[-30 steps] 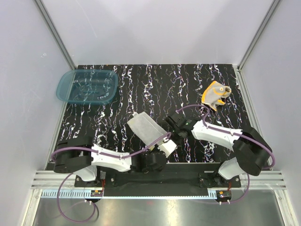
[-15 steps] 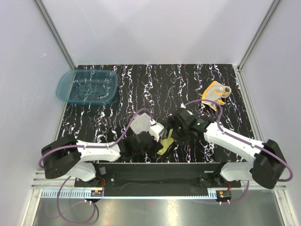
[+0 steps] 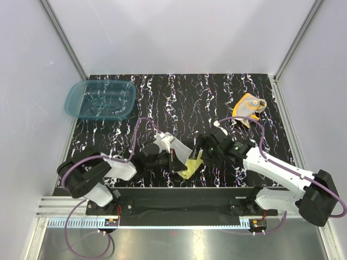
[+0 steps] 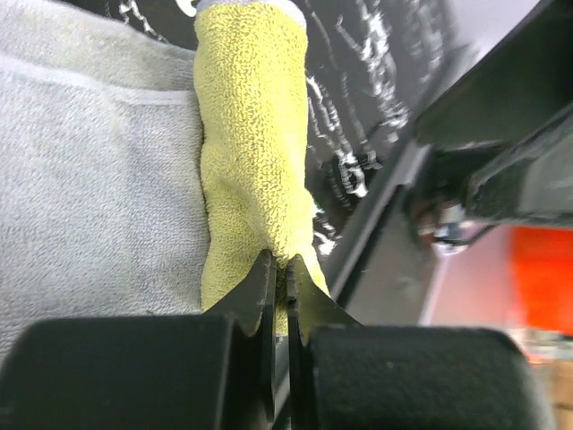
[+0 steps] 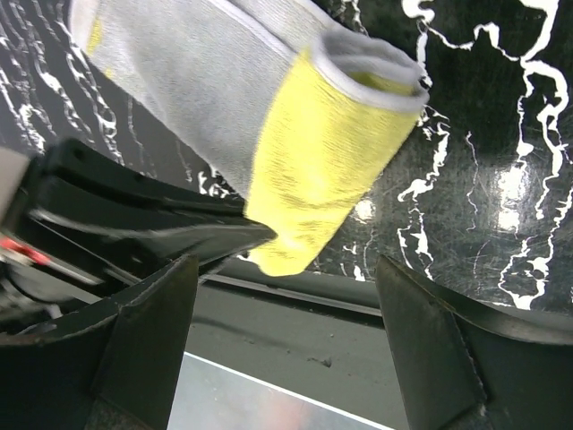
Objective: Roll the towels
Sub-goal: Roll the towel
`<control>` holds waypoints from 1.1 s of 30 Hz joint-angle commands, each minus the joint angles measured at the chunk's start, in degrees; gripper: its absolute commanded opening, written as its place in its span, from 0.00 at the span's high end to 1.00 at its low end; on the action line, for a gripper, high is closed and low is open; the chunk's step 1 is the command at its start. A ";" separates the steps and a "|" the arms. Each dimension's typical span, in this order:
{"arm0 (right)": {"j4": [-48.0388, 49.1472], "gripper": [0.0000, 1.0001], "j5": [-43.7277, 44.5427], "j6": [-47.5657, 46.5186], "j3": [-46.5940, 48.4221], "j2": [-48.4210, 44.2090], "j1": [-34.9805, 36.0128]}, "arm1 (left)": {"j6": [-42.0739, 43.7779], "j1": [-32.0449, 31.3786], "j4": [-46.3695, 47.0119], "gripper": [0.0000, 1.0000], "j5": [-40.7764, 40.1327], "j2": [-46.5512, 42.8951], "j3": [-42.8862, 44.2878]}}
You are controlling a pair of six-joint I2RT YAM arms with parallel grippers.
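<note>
Near the 6 o'clock edge of the table (image 3: 162,103), the left gripper (image 3: 179,161) and right gripper (image 3: 199,156) flank the pale yellow towel (image 3: 191,166) (grey side showing at its left), with the crumpled orange towel (image 3: 248,107) at 2 o'clock and the teal basin (image 3: 100,82) at 10 o'clock.

Black marbled surface (image 3: 179,103) has got a basin (image 3: 101,100) far left, orange towel (image 3: 248,108) far right, yellow towel (image 3: 191,166) by the near edge.

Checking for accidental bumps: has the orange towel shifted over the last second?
No. The orange towel lies at the same spot by the far right corner of the table, crumpled as before.
</note>
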 commanded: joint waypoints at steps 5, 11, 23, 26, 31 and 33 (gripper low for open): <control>5.35 0.15 -1.25 1.72 -3.66 -1.13 -0.25 | -15.68 4.60 29.65 1.00 12.93 10.22 -3.21; 10.36 0.16 -1.87 3.65 -8.76 -0.17 0.02 | -21.75 5.21 41.69 1.00 13.73 18.66 -4.97; 19.94 0.14 -3.71 7.26 -15.79 1.86 0.10 | -25.01 6.71 48.65 1.00 13.29 22.90 -8.14; 24.16 0.14 -3.89 7.17 -16.68 3.78 0.02 | -24.39 6.71 47.77 1.00 13.37 22.72 -7.79; 27.86 0.19 -3.98 7.08 -16.50 8.35 0.28 | -24.13 6.71 46.37 1.00 14.07 22.81 -6.65; 28.82 0.38 -3.80 7.00 -16.41 9.23 0.19 | -23.87 6.71 45.67 1.00 14.25 22.72 -6.12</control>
